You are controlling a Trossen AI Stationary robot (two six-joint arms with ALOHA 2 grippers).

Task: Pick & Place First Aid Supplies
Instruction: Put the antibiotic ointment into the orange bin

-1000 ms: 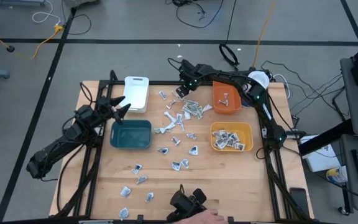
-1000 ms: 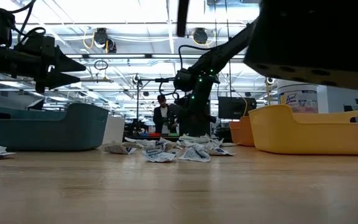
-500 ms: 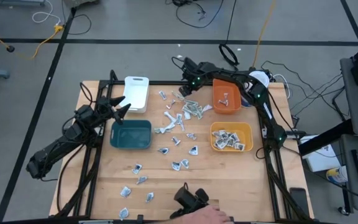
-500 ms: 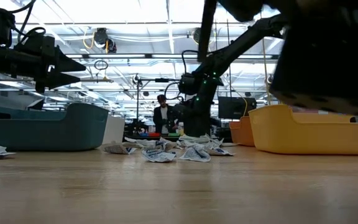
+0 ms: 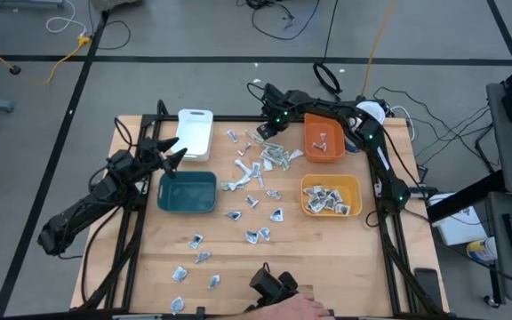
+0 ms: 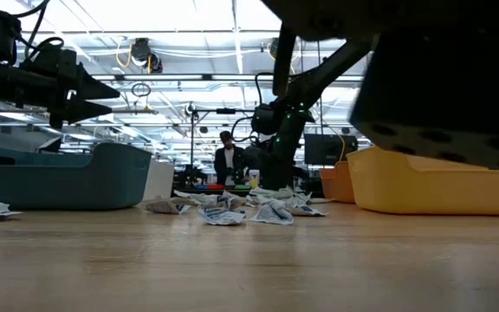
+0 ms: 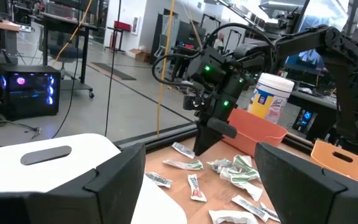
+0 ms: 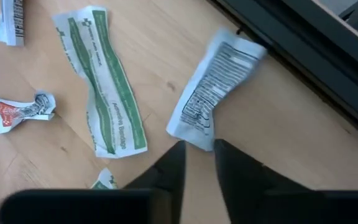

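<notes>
Just ahead of the right gripper (image 8: 197,152), whose fingers had narrowed onto its edge, lay 1 printed packet (image 8: 213,96), while the left gripper (image 5: 174,153) waited wide by the white bin.

Big open workshop space with a grey concrete floor (image 5: 194,36) marked off by dark tape lines (image 5: 78,67), and yellow and black cables (image 5: 376,36) snaking all over it. The wooden counter (image 5: 238,258) sits in the middle. Ceiling's all bright strip lights (image 6: 189,22) and round ducting (image 6: 141,54). Further back there's a person (image 6: 226,162) standing by desks, plus a PC tower (image 7: 23,93) glowing blue and purple under a bench.
</notes>
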